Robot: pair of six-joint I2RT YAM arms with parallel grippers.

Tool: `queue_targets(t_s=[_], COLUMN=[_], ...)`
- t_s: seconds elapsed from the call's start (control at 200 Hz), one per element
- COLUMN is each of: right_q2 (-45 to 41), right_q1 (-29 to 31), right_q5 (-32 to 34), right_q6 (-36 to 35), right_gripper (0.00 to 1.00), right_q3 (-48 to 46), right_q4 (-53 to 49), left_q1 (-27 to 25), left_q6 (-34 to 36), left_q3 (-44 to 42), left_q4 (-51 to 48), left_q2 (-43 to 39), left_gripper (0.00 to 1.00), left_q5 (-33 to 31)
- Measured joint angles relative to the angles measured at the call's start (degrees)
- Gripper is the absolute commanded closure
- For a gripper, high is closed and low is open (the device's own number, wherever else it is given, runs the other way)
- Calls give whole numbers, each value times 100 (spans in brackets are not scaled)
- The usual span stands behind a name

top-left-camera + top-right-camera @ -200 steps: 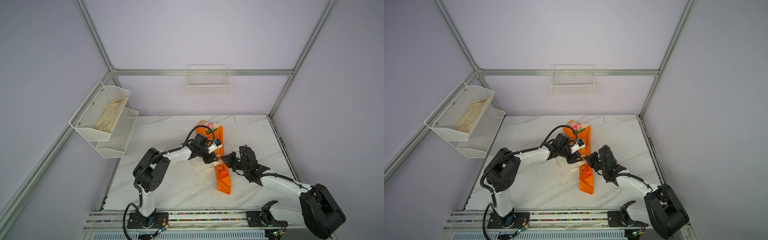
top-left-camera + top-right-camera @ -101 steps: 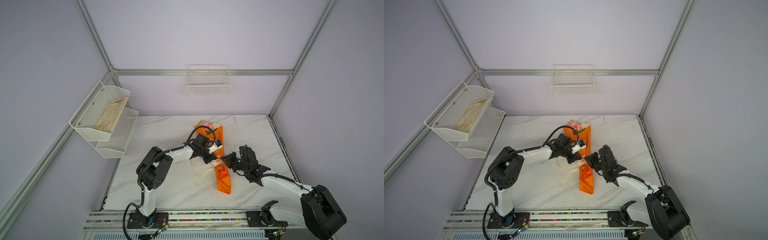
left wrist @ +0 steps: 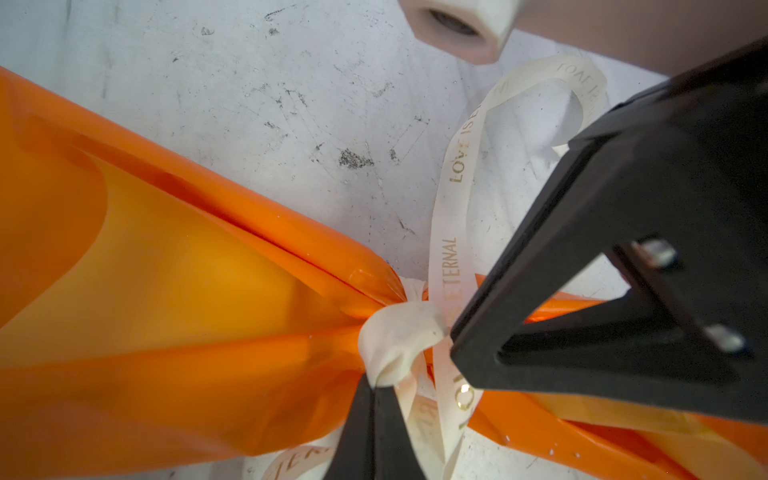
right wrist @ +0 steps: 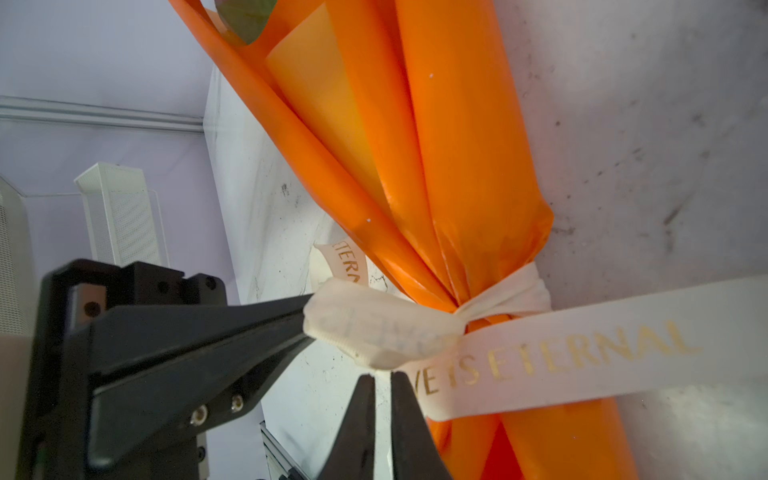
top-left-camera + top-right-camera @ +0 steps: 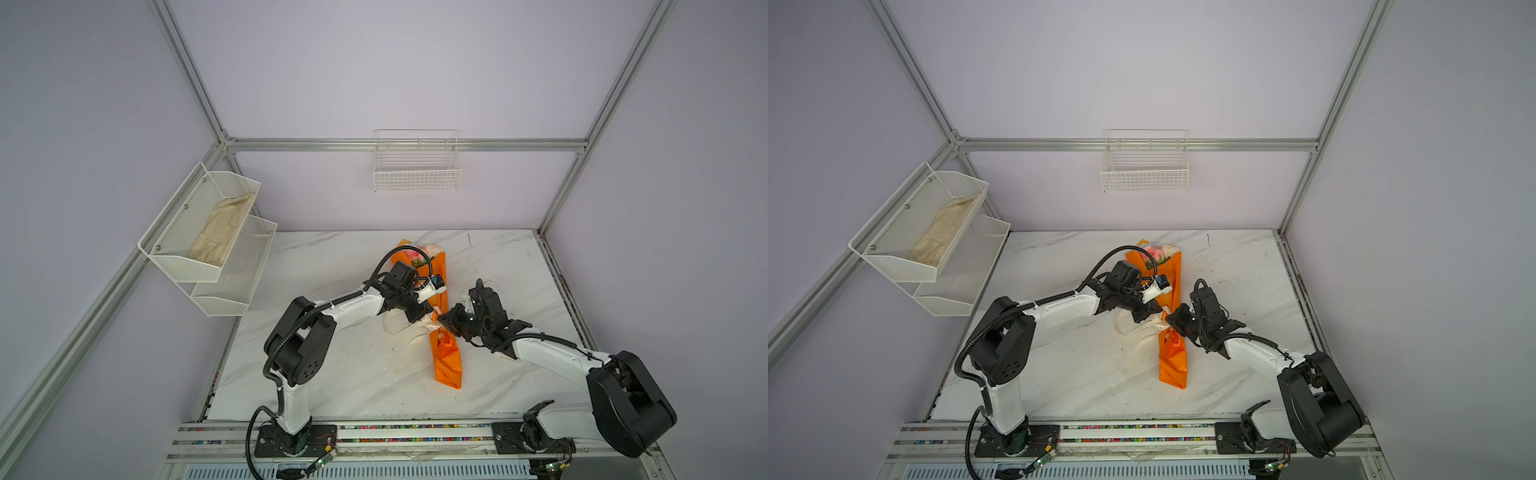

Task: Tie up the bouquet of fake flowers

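Note:
The bouquet of fake flowers (image 5: 446, 357) (image 5: 1172, 357) lies on the marble table in glossy orange paper, its blooms (image 5: 419, 253) at the far end. A cream lettered ribbon (image 3: 451, 249) (image 4: 582, 353) is knotted round its narrow waist, and loose ends trail to the left (image 5: 409, 332). My left gripper (image 3: 376, 388) (image 5: 426, 318) is shut on a folded bit of ribbon at the knot, as the right wrist view also shows (image 4: 309, 318). My right gripper (image 4: 382, 376) (image 5: 440, 320) is just beside the same fold from the other side. Its jaws stand a narrow gap apart with nothing between them.
A two-tier white mesh shelf (image 5: 208, 257) hangs on the left wall with a pale cloth (image 5: 220, 232) in its upper tier. A wire basket (image 5: 417, 170) hangs on the back wall. The arms' base rail (image 5: 415, 436) runs along the table's front edge.
My left gripper has closed on the ribbon at the knot. The right gripper's jaws have parted slightly. Both arms have stayed almost in place.

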Motion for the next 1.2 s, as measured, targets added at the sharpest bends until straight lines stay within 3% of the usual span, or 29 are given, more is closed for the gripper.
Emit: queue_targets(t_s=[0.44, 0.92, 1.195], right_q2=[63, 90, 87], right_q1=[0, 0, 0], right_q5=[-177, -201, -201], right_q6=[-542, -669, -651], right_gripper=[90, 91, 92], right_q3=[13, 13, -63], right_q4=[-529, -636, -603], left_q1=[-144, -835, -802], left_q6=[702, 2223, 2277], left_q3=[586, 715, 916], left_q4=[-728, -874, -876], left_q2=[0, 2, 2], left_gripper=[100, 100, 100], left_q5=[-741, -3136, -3147])
